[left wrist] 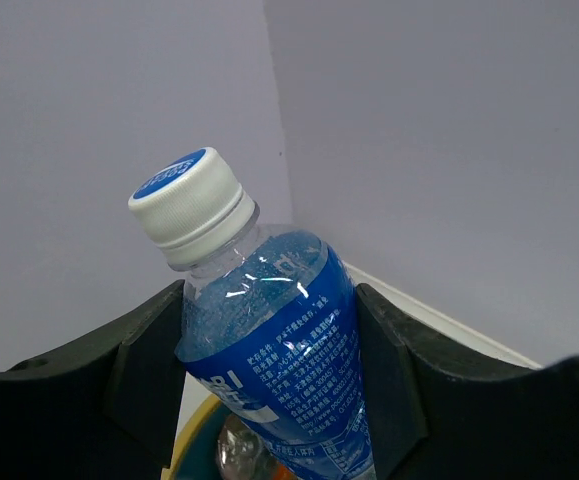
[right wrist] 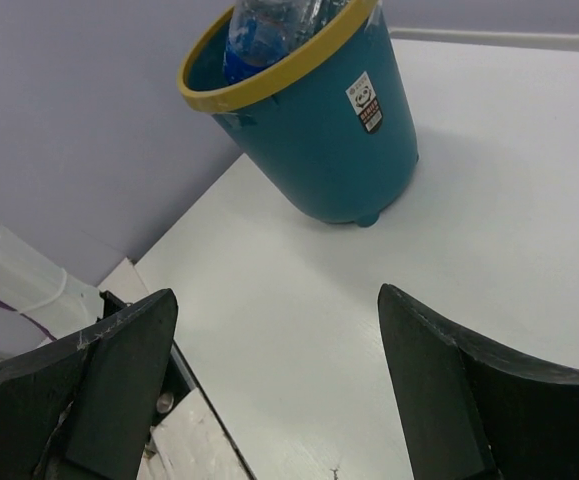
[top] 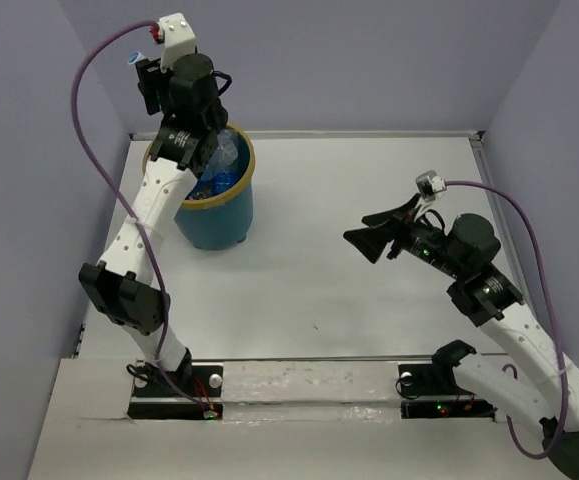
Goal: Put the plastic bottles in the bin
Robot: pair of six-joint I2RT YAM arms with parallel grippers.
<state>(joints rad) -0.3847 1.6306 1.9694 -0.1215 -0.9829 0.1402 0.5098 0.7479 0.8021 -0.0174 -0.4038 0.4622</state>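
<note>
bottle (left wrist: 279,340): clear glossy plastic | bin (right wrist: 319,140): smooth teal plastic

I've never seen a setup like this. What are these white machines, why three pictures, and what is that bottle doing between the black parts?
These are two robot arms bolted at a table's near edge. The top picture looks down from above; the other two come from small cameras on each arm's wrist. The left gripper, a two-finger clamp, grips a blue-labelled plastic bottle with a white cap, above the teal bin. That bin has a yellow rim and already holds bottles. The right gripper is open and empty, with the bin in view beyond it. No other bottles show on the table.
</note>
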